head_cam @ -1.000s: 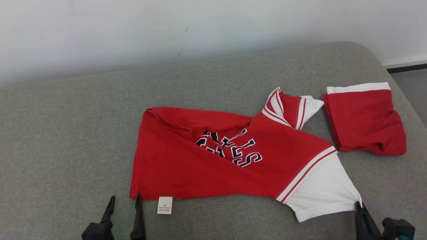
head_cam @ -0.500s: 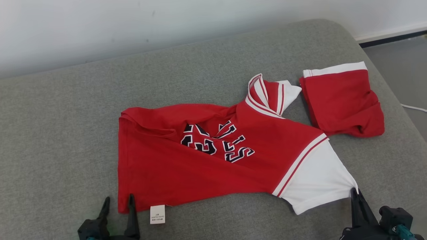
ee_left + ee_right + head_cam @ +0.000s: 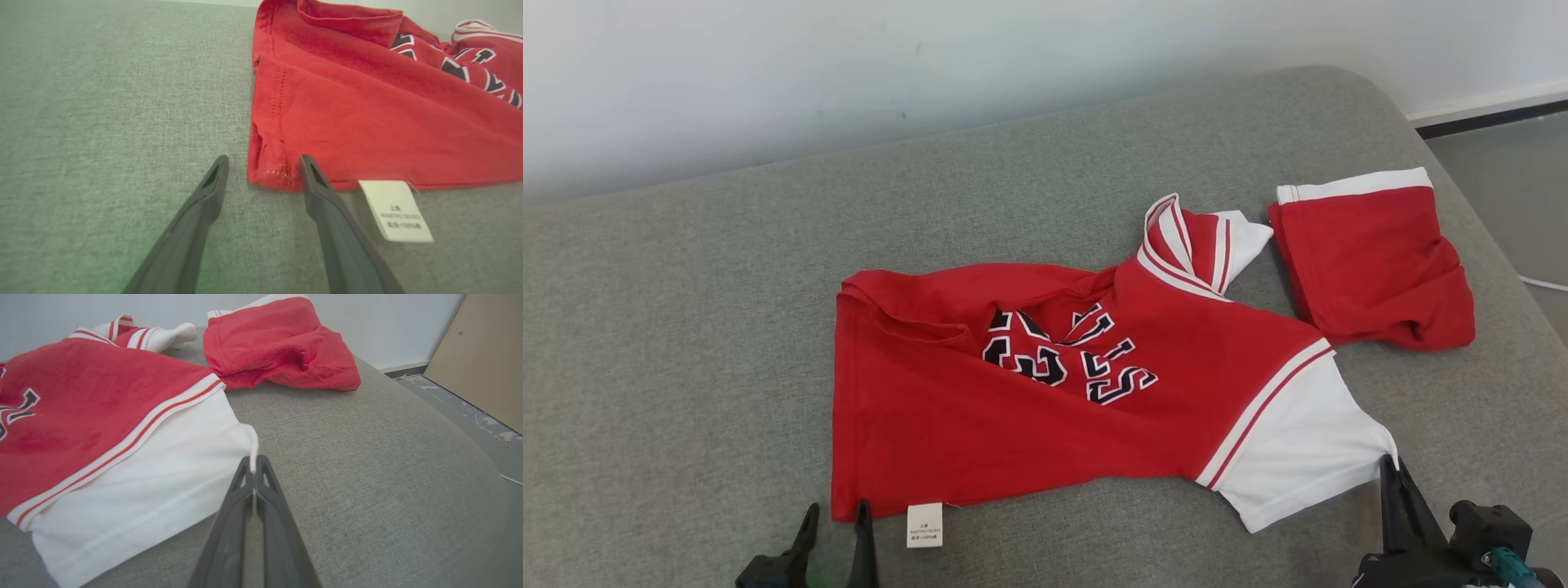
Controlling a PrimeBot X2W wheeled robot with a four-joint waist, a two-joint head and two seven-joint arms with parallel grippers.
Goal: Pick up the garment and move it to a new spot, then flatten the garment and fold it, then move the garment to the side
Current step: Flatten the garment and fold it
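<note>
there, right tool [image 3: 254,462] on garment [image 3: 1029,416]

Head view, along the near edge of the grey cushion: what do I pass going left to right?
left gripper, open at the shirt's hem corner → white label → white sleeve → right gripper, shut on the sleeve's corner

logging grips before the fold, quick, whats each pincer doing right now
left pincer: open, astride the shirt's red hem corner
right pincer: shut on the white sleeve
</note>
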